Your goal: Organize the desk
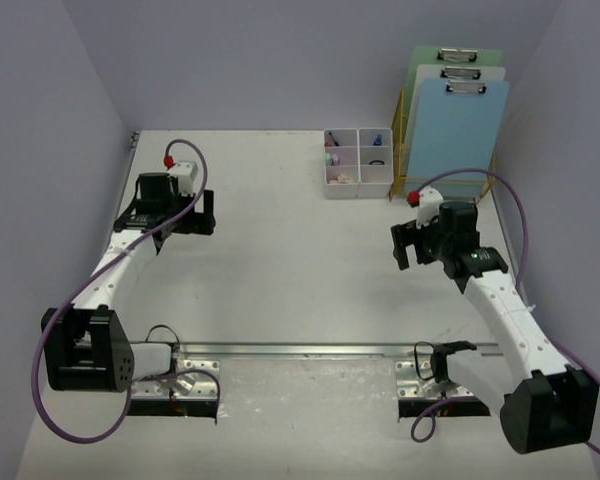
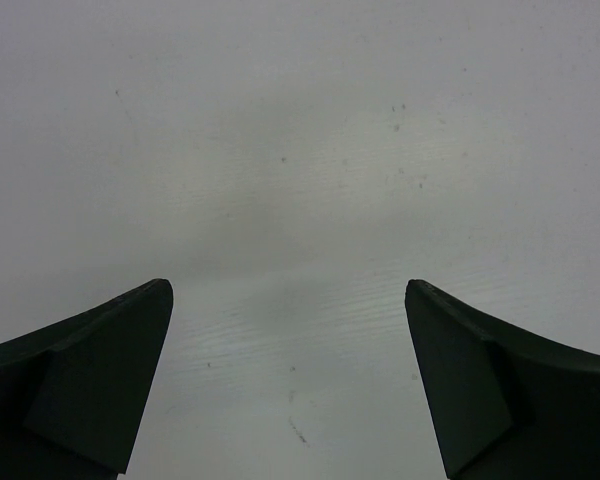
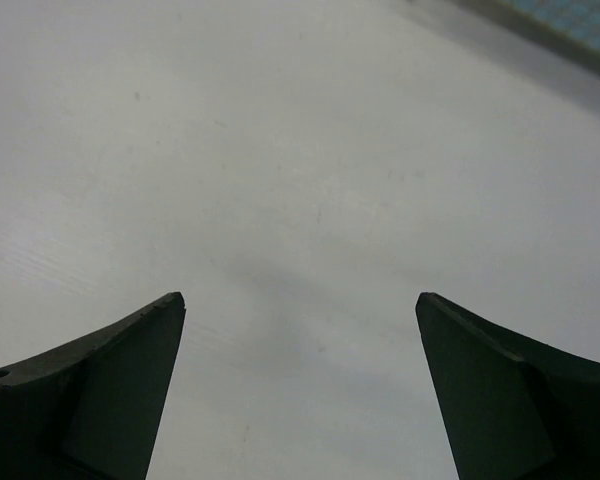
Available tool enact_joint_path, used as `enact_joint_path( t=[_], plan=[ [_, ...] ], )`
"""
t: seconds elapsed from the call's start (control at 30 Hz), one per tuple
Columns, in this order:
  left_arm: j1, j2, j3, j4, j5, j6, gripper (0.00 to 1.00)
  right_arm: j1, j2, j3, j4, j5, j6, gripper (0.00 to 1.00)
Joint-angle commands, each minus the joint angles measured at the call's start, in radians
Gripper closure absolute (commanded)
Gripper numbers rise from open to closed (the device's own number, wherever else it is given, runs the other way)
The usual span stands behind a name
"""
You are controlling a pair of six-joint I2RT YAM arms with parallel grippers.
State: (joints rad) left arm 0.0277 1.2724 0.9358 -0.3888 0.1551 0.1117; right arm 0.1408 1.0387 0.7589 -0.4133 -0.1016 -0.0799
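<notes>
The desk (image 1: pixel 280 250) is a wide white tabletop with a metal rail (image 1: pixel 300 350) along its near edge. My left gripper (image 1: pixel 202 213) hovers over the left part of the desk, open and empty; in the left wrist view (image 2: pixel 288 290) only bare desk (image 2: pixel 300 150) lies between its fingers. My right gripper (image 1: pixel 410 245) hovers over the right part, open and empty; in the right wrist view (image 3: pixel 300 300) it also shows bare desk (image 3: pixel 280 150).
A small white compartmented organizer box (image 1: pixel 358 162) with small items stands at the back right. Beside it a gold wire rack (image 1: pixel 400 150) holds three clipboards (image 1: pixel 455 125), blue in front, whose corner shows in the right wrist view (image 3: pixel 570 20). Grey walls enclose the desk.
</notes>
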Motion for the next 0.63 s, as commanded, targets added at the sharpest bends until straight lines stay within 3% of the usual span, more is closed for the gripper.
enact_joint_path(
  t=[0.0,0.2,0.6],
  plan=[
    [0.008,-0.129,-0.058,0.047,-0.029,0.054,0.0,-0.045,-0.157,-0.109,0.05,0.092,0.138,0.01],
    [0.007,-0.223,-0.078,0.027,-0.032,0.067,0.0,-0.067,-0.223,-0.19,0.093,0.094,0.181,0.01],
    [0.007,-0.33,-0.124,0.012,-0.104,0.072,0.0,-0.099,-0.245,-0.188,0.123,0.1,0.203,0.01]
  ],
)
